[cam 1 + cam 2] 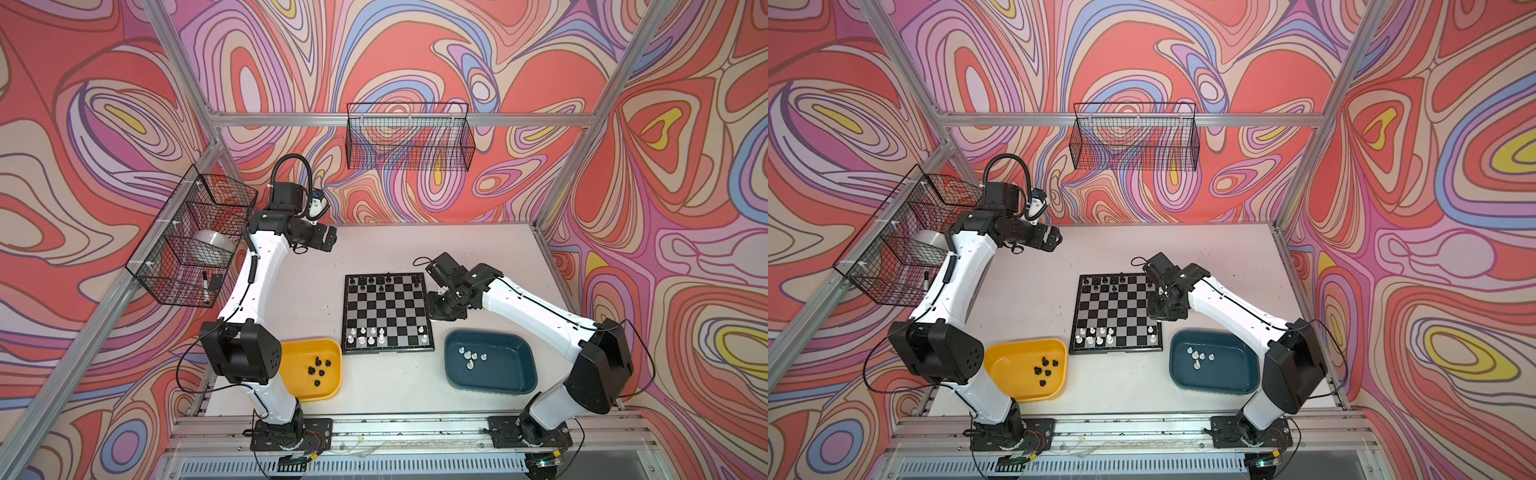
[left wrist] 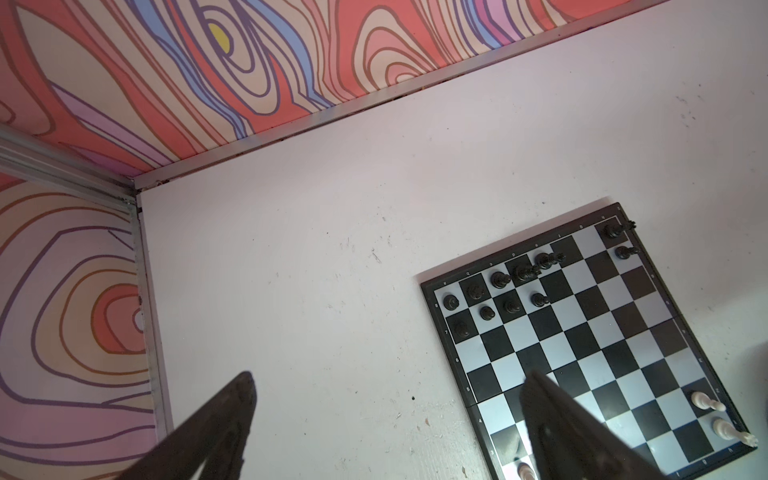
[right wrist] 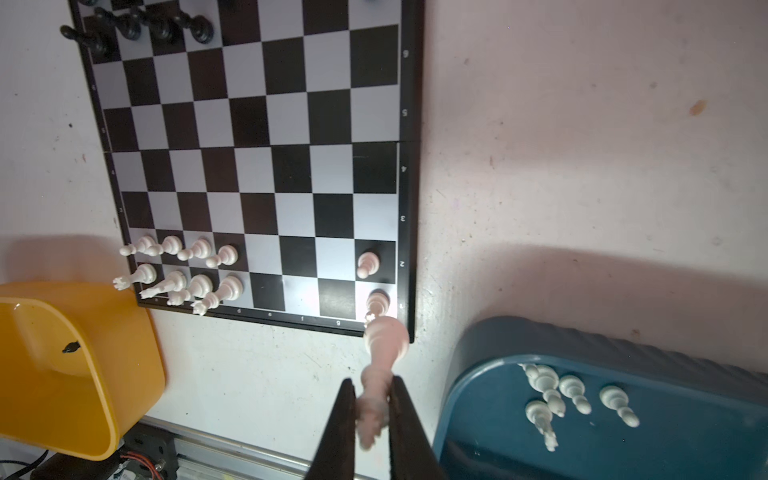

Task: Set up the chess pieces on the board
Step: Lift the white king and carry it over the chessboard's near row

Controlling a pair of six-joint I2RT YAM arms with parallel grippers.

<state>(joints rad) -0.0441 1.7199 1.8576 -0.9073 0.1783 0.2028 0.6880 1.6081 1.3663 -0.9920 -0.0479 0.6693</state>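
White piece (image 3: 384, 345) clamped in my right end effector (image 3: 372, 382) beside the board (image 3: 249, 124), awaiting placement; next, stand it upright on a bare home square.

The white piece (image 3: 379, 370) nearest the right wrist camera is blurred, kind unclear; the board (image 3: 291, 124) is cut off by that view's edge.
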